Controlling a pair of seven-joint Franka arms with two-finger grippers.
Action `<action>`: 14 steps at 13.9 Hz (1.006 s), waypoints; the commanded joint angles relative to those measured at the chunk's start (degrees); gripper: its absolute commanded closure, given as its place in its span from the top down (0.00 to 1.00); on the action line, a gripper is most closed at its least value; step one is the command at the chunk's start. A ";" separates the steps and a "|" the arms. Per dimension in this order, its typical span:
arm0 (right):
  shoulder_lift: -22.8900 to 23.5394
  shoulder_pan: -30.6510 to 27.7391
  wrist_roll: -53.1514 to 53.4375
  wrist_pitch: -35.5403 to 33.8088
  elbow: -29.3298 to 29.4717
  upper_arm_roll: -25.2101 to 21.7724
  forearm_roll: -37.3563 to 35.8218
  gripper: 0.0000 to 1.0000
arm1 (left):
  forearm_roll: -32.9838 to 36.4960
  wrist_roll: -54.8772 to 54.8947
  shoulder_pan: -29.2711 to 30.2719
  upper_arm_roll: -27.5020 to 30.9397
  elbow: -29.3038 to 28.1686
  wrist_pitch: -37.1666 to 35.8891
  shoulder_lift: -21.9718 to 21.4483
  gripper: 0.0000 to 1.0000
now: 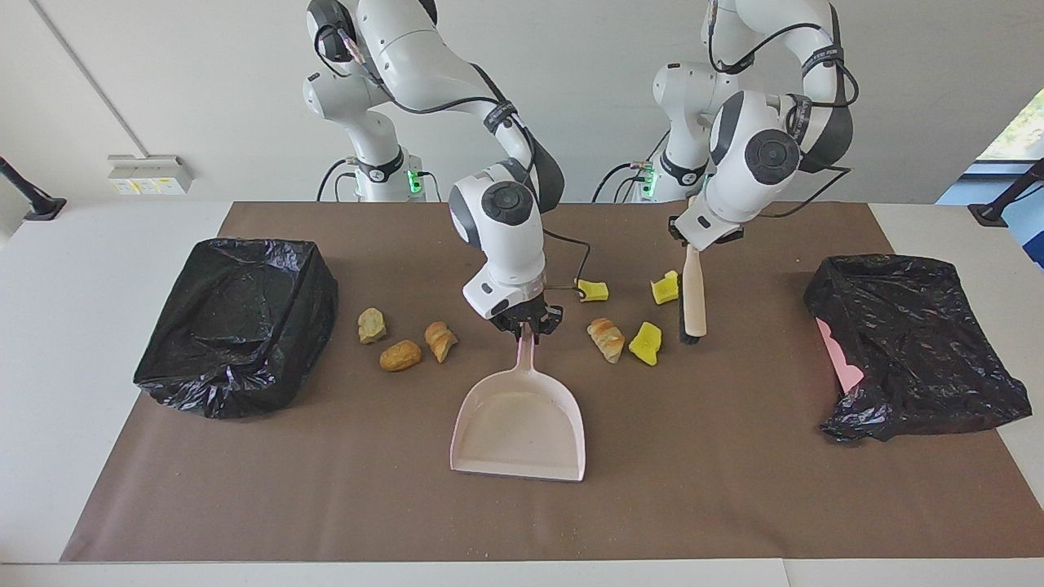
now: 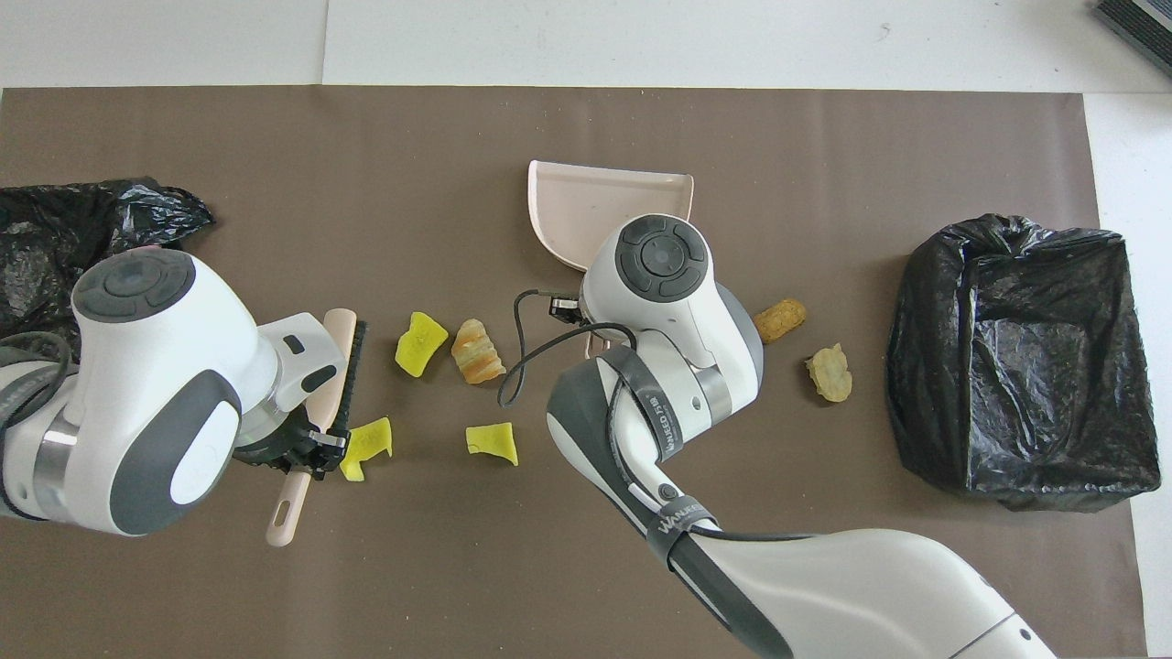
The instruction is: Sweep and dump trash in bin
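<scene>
1. The left gripper [image 1: 692,239] is clenched on the brush [image 1: 693,297], which hangs with its long axis roughly level and bristles down at the mat.
2. The right gripper [image 1: 528,320] grips the handle of the pink dustpan [image 1: 522,424].
3. 3 yellow chunks [image 1: 646,342] and 1 bread lump [image 1: 605,337] lie between the brush and the dustpan handle, so a sweep toward the right arm's end should carry them to the pan.
4. 3 tan lumps [image 1: 401,355] lie between the dustpan and the black bin [image 1: 236,326].
</scene>
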 commanded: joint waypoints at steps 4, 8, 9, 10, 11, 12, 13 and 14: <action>-6.69 -3.63 -31.86 -6.16 -0.91 0.20 0.96 0.00 | -0.84 -16.90 -0.14 0.31 -17.35 4.21 -12.29 0.00; -17.31 -7.15 -57.81 -9.70 -9.94 0.20 0.87 0.00 | -1.19 -26.08 -2.24 -0.04 -23.43 8.27 -14.33 0.00; -19.51 -8.02 -64.48 -11.27 -12.32 0.20 0.44 0.00 | -3.02 -26.08 -3.56 -0.04 -24.05 9.58 -14.07 0.00; -20.23 -9.16 -74.29 -14.42 -12.95 0.20 0.17 0.00 | -4.95 -26.08 -4.53 -0.04 -24.32 11.68 -13.63 0.00; -20.59 -9.17 -80.91 -16.88 -13.22 0.11 0.08 0.00 | -6.54 -25.82 -5.58 -0.04 -24.41 14.14 -13.02 0.00; -21.37 -9.44 -85.94 -17.95 -14.35 0.19 -0.70 0.00 | -7.77 -25.82 -7.24 -0.04 -24.32 16.60 -11.44 0.00; -22.34 -9.87 -91.99 -17.27 -16.36 0.11 -1.93 0.00 | -8.65 -25.56 -8.74 -0.04 -24.32 20.02 -9.77 0.00; -23.39 -9.53 -94.75 -16.48 -18.39 0.11 -2.38 0.00 | -9.10 -24.94 -10.06 -0.04 -24.06 23.36 -8.54 0.00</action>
